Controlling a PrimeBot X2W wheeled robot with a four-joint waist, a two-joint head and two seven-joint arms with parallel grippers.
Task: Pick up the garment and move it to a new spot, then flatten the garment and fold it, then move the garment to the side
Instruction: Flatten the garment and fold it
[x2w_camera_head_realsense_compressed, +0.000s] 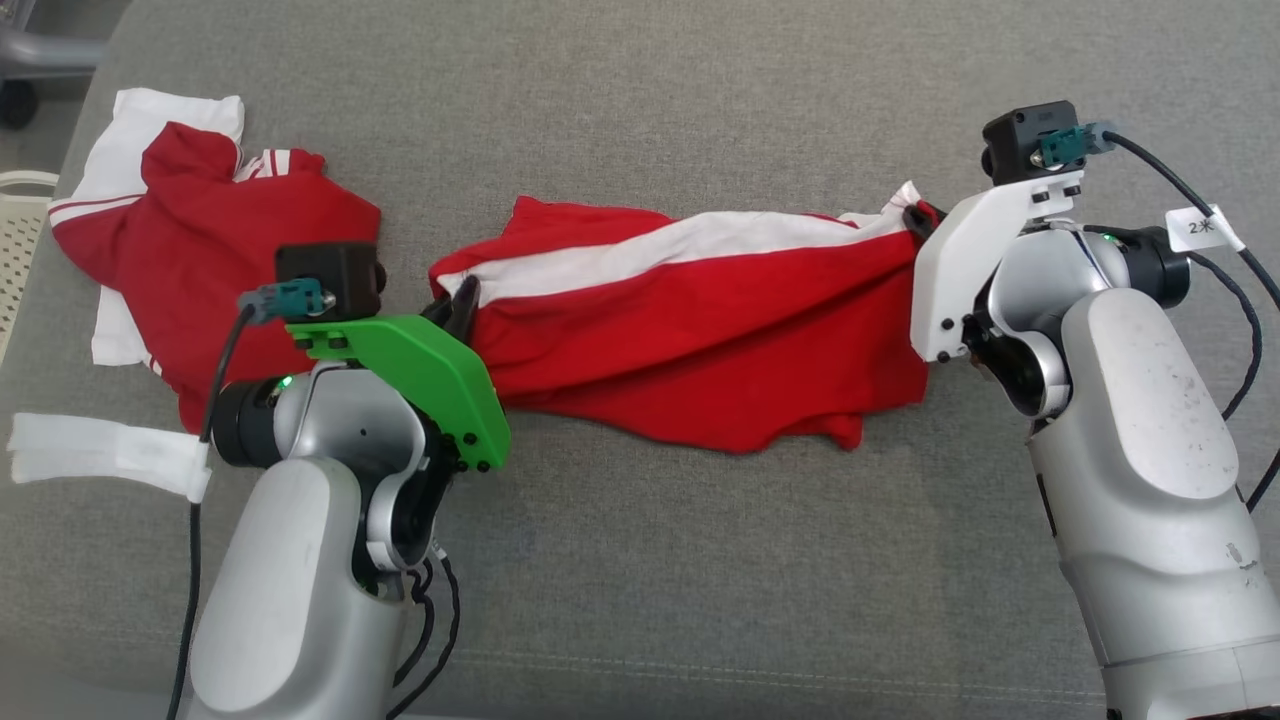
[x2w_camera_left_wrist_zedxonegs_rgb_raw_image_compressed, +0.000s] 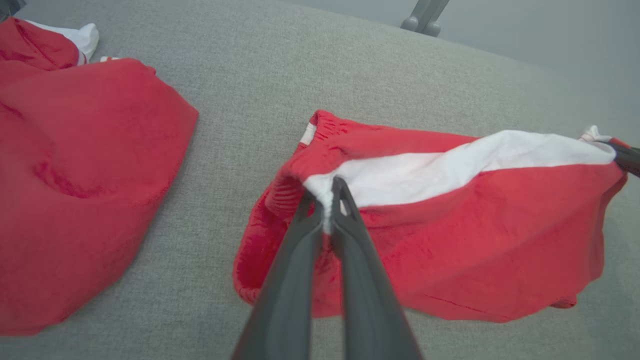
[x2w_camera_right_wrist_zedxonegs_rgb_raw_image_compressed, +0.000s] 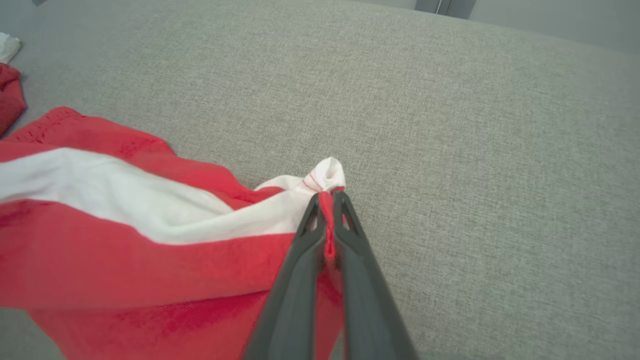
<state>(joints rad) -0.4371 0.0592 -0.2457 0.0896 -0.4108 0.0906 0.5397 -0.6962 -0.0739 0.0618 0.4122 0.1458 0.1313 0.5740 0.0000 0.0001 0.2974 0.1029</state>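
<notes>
A red garment (x2w_camera_head_realsense_compressed: 700, 340) with a white stripe lies stretched across the middle of the grey surface. My left gripper (x2w_camera_head_realsense_compressed: 458, 310) is shut on its left end, pinching the white stripe's edge (x2w_camera_left_wrist_zedxonegs_rgb_raw_image_compressed: 325, 200) between the dark fingers. At the right end my right gripper (x2w_camera_head_realsense_compressed: 918, 218) is shut on a bunched corner (x2w_camera_right_wrist_zedxonegs_rgb_raw_image_compressed: 327, 200) of red and white cloth. The garment (x2w_camera_left_wrist_zedxonegs_rgb_raw_image_compressed: 450, 235) sags between the two grips, its lower edge resting on the surface. In the left wrist view the right gripper's dark tip (x2w_camera_left_wrist_zedxonegs_rgb_raw_image_compressed: 627, 157) shows at the garment's far corner.
A second red and white garment (x2w_camera_head_realsense_compressed: 190, 240) lies crumpled at the far left, close behind my left arm. A white strip (x2w_camera_head_realsense_compressed: 100, 450) lies near the left front. The grey surface (x2w_camera_head_realsense_compressed: 700, 580) stretches in front of and behind the garment. Cables (x2w_camera_head_realsense_compressed: 1220, 250) hang off the right wrist.
</notes>
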